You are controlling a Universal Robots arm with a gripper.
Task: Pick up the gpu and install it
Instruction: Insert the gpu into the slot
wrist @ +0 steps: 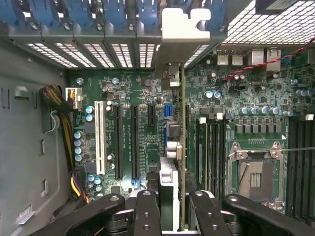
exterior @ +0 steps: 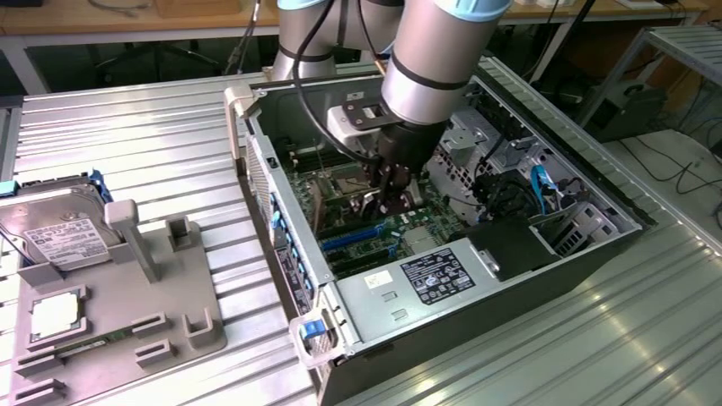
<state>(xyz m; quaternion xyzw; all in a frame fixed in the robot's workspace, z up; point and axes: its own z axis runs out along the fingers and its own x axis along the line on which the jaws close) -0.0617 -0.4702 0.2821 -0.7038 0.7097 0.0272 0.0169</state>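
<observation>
Ribbed metal counter (exterior: 135, 135) is carrying an open computer case (exterior: 474, 347) lying on its side, with a grey fixture (exterior: 124, 296) and a hard drive (exterior: 51, 233) well apart toward the exterior view's left. The arm is reaching down into the case, and the tool (exterior: 384, 199) is clamping narrowly on the gpu (wrist: 183, 118), its fingers (wrist: 147, 211) pressing on the card's two flat faces.

The gpu is standing on edge over the motherboard (wrist: 147, 83), between the black expansion slots (wrist: 134, 142) and the memory slots (wrist: 211, 147). Its long axis is running parallel to those slots, from the tool toward the case's vented rear wall. The silver bracket (wrist: 184, 34) is pointing at that wall, sitting just beside the row of blue latches (wrist: 106, 12). Whether the connector edge is already entering a slot is hidden behind the card itself.

The likely trouble is misalignment. If the card is sitting slightly to one side of its slot, pressing down could be driving its edge into neighbouring capacitors or the nearest memory slot. A small tilt in the grasp could be seating one end first and jamming it. The bracket could also be catching on the rear wall's lip or a latch, levering the card sideways. The processor socket (wrist: 256, 179) is lying apart from this line and looks less exposed.
</observation>
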